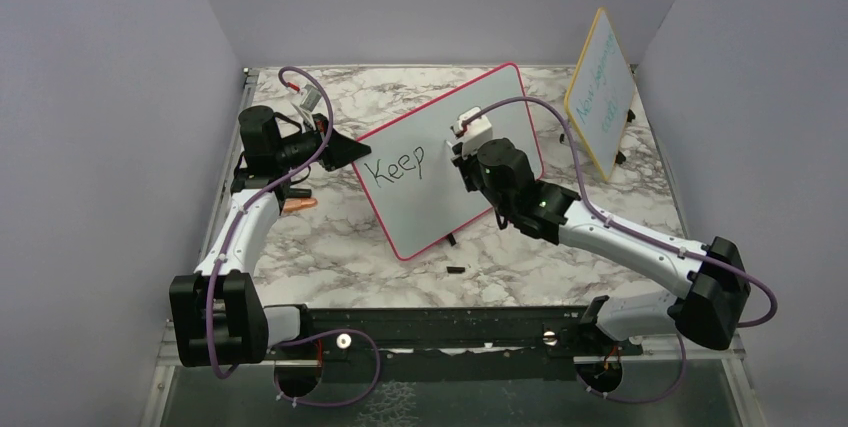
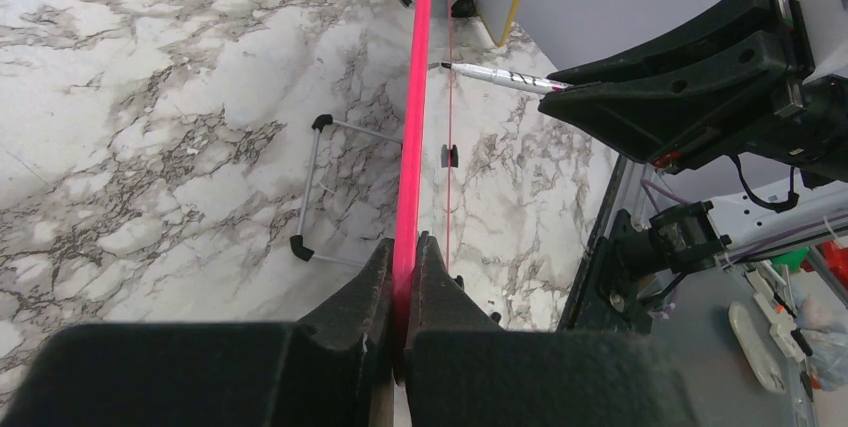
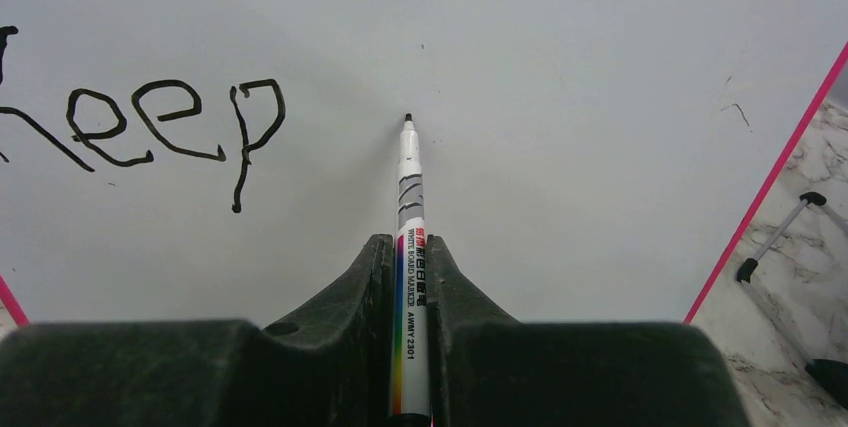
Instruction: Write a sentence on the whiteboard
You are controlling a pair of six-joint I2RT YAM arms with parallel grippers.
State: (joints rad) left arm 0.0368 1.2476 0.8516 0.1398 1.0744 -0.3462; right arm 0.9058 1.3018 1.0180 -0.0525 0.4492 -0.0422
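1. Tabletop (image 1: 340, 237) of veined marble carries everything. A yellow-framed board (image 1: 598, 92) stands at the far right, well apart from the work.
2. The whiteboard (image 1: 420, 209) sits mid-table, propped at a tilt, with its face turned toward the right arm.
3. The left gripper (image 2: 408, 252) is clamped tight on the board's pink edge and braces it. That brace should hold firm while strokes land, or the board is likely to rock away from the pen.
4. The right gripper (image 3: 411, 252) is pinched narrow around the marker (image 3: 409, 197), which points straight out at the white face.
5. The sentence (image 1: 394, 167) reads only "Keep", written near the edge that the left gripper holds. Most of the face beyond it is blank.
6. The marker tip (image 3: 408, 120) sits just right of the "p", at about mid-letter height. Whether it touches the surface cannot be told.
   - The step in hand looks like starting the next word.
   - Leave a clear gap after the "p" and match the height and baseline of "Keep".
   - Press lightly and evenly, square to the tilted face.
   - Lift cleanly between letters.
   - Watch the room left before the pink frame, and drop to a second line rather than crowd it.
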